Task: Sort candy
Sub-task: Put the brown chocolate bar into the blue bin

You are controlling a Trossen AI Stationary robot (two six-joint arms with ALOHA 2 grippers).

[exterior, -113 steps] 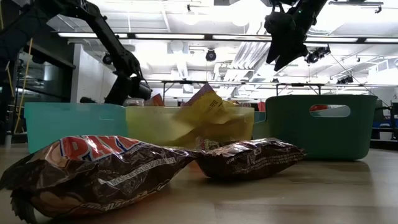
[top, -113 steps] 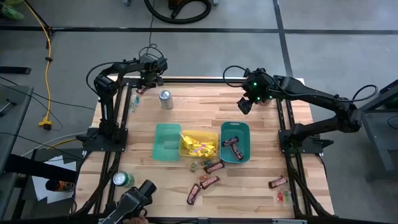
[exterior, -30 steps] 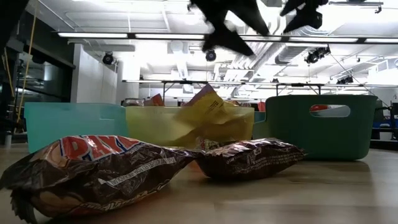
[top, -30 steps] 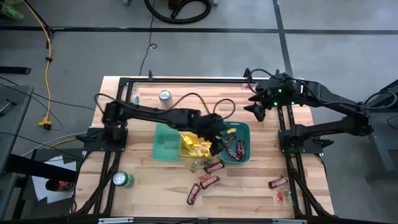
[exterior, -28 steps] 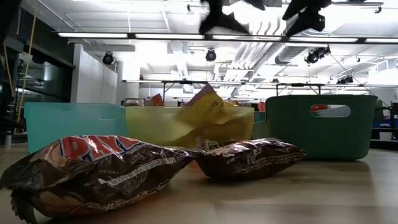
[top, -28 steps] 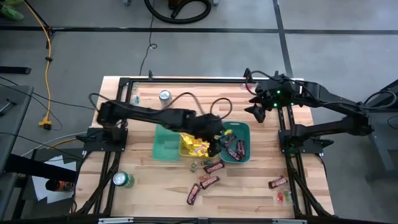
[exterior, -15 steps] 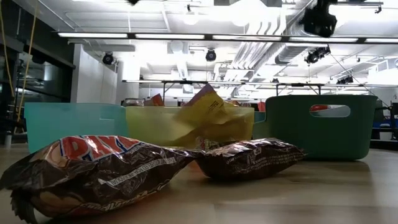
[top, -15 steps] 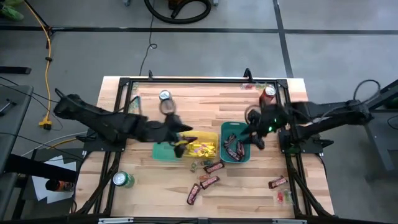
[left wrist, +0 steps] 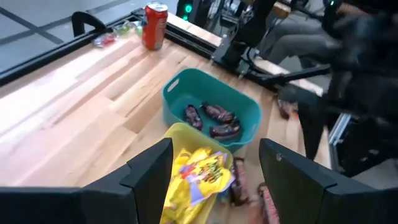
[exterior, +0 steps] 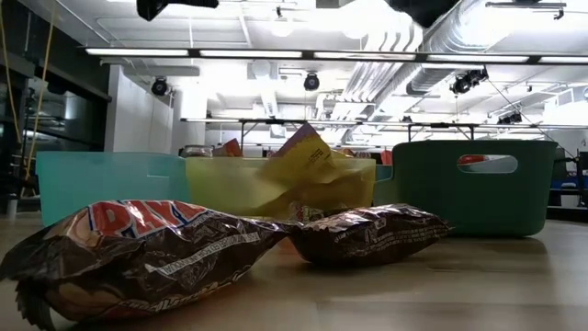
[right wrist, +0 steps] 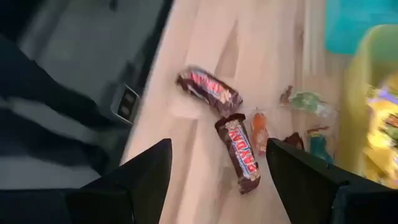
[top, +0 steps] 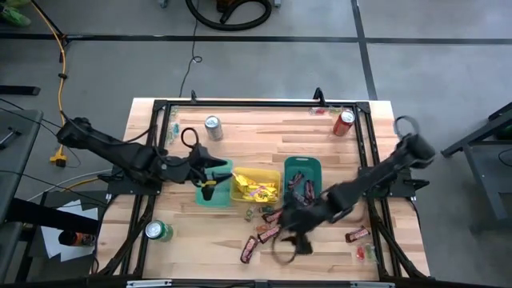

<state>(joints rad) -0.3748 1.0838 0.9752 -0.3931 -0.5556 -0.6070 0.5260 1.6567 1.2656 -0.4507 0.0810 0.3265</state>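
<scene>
Candy sorting partly done, loose pieces left on the worktop.

Three brown bars (top: pixel 301 186) lie in the dark teal bin (top: pixel 316 164) and yellow packets (top: pixel 254 189) fill the yellow bin (top: pixel 237 195); the light teal bin (top: pixel 206 195) looks empty. Several bars (top: pixel 270 234) and small pieces (top: pixel 253 213) lie loose near the front edge, two more (top: pixel 357 234) off to the right (wrappers read partly, one seemingly "PAYDAY"). The right hand (top: pixel 293 238), fingers apart and empty, hovers over the loose bars; the left hand (top: pixel 210 178), also spread and empty, hangs above the light teal bin.
</scene>
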